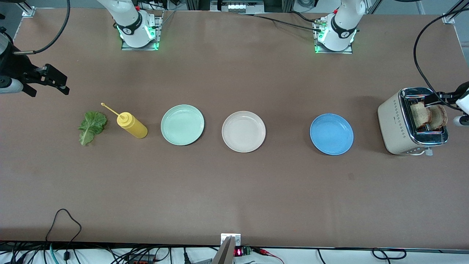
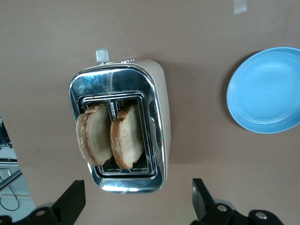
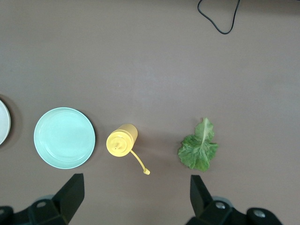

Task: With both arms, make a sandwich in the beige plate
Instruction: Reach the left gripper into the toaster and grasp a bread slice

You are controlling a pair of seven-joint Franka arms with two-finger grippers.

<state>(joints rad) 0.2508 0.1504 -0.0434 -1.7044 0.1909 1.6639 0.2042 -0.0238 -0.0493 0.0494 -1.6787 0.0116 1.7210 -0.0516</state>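
Nearest the front camera on the bench (image 1: 234, 190) runs a row of things: the lettuce (image 1: 91, 127) at the right arm's end, the yellow bottle (image 1: 132, 125) beside it, then the mint plate (image 1: 182, 124), the beige plate (image 1: 243, 131) at mid-bench, the blue plate (image 1: 331, 134), and the toaster (image 1: 413, 121) at the left arm's end. The beige plate is bare, so the sandwich is not yet begun; it sits between the two arms, likely so that either can reach it. Two toast slices (image 2: 111, 136) stand upright in the toaster's slots, leaning a little, their tops raised clear of the chrome for a pinch from above. Each ingredient lies at the end of the arm that would fetch it. The left tool (image 2: 136, 204) hangs over the toaster with its fingers spread wide and nothing between them, apparently lined up to come down on a slice. The right tool (image 3: 136, 204) hangs over the bench at its own end, slightly farther from the camera than the lettuce and bottle, fingers likewise spread and empty, seemingly poised for the leaf. Farthest, the arm bases stand along the bench's edge.
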